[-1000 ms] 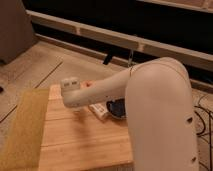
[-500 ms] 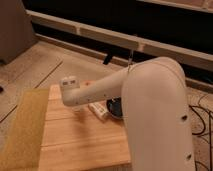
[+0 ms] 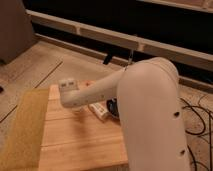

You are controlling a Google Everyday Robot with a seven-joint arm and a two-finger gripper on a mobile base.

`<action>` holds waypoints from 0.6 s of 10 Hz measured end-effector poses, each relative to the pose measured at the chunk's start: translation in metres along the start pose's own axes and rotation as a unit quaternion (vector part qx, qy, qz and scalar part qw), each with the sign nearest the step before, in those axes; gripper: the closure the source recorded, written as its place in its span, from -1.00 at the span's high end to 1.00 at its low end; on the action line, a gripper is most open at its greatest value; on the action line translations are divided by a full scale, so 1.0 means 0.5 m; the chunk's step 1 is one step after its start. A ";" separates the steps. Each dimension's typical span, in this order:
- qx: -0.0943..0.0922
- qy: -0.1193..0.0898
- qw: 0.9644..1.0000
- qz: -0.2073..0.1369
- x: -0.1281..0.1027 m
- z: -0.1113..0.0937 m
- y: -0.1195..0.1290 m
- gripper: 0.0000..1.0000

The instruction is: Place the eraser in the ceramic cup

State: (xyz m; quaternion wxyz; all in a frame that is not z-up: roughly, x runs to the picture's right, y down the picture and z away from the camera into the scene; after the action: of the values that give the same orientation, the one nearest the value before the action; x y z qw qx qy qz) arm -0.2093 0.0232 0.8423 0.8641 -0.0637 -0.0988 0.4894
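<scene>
My white arm reaches left across the wooden table (image 3: pixel 75 140). The gripper (image 3: pixel 70 96) is at its end, above the table's back left part. A small cream-white thing (image 3: pixel 100 111), which looks like a small block, shows just under the forearm. It sits right of the gripper and next to the black bowl (image 3: pixel 113 106), which the arm mostly hides. I cannot make out the eraser. What the gripper holds, if anything, is hidden.
A yellow-green mat (image 3: pixel 22 127) lies along the table's left side. The bulky arm body (image 3: pixel 150 120) covers the table's right part. Cables (image 3: pixel 197 120) lie on the floor at the right. A dark wall with a pale rail (image 3: pixel 100 35) runs behind.
The arm's end has shifted very slightly to the left. The arm's body has also shifted left. Nothing else has visibly changed.
</scene>
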 end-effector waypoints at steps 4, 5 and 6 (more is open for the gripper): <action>0.008 0.007 1.000 0.001 0.006 0.003 -0.005 -1.00; 0.010 0.008 1.000 0.003 0.008 0.002 -0.007 -1.00; 0.009 0.011 1.000 0.005 0.013 0.002 -0.006 -0.95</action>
State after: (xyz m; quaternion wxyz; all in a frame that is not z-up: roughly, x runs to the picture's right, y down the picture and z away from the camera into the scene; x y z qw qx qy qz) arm -0.2039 0.0273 0.8447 0.8631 -0.0616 -0.0844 0.4941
